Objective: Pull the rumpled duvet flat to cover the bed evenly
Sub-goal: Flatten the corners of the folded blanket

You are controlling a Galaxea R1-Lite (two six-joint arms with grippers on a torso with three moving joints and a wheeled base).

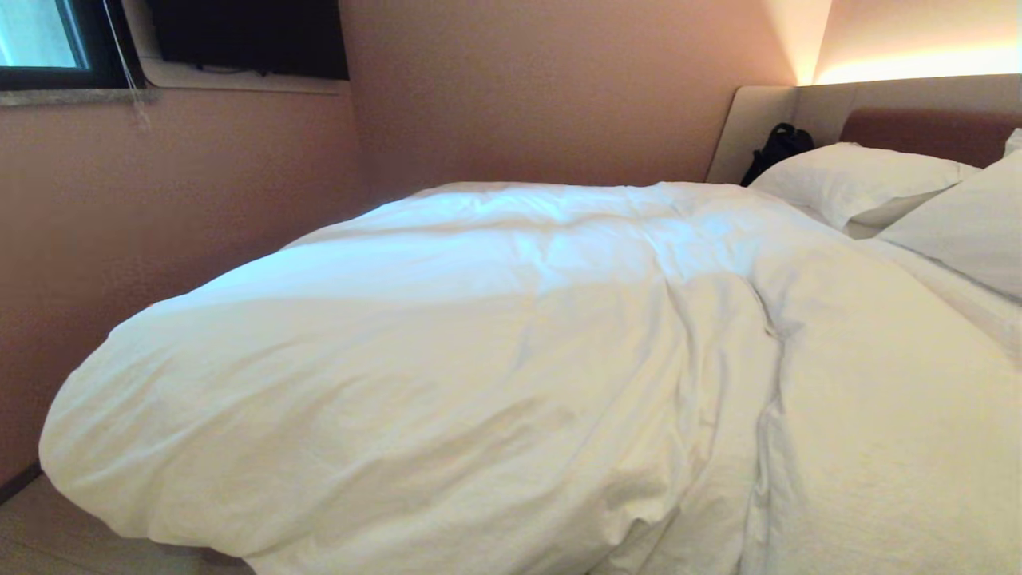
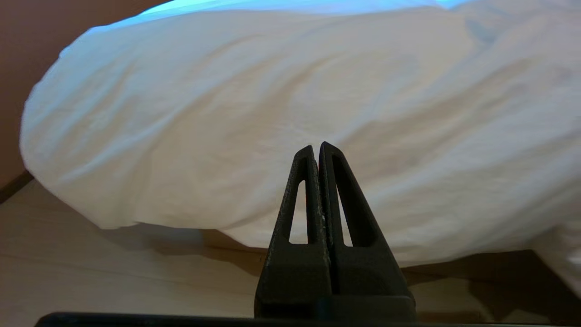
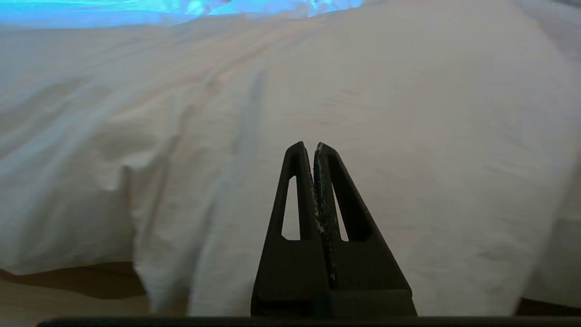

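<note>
my left hand [image 2: 316, 147] and right hand [image 3: 309, 146] are both pinched closed, empty, near the duvet [image 1: 479, 335]. it lies rumpled on the bed [image 1: 926, 132]. i can read no writing.

Two white pillows [image 1: 858, 180] are lying at the right side, one leaning partly over the other, and a black bag [image 1: 778, 148] is sitting just behind them in the corner against the wall. A pinkish wall [image 1: 543, 88] is running behind everything, and a window [image 1: 40, 40] with a thin cord [image 1: 128, 64] hanging beside it is showing at the upper left, next to a dark screen [image 1: 247, 36]. A warm strip of light [image 1: 918, 64] is glowing at the upper right, and a pale wooden floor [image 2: 113, 277] is lying below.
</note>
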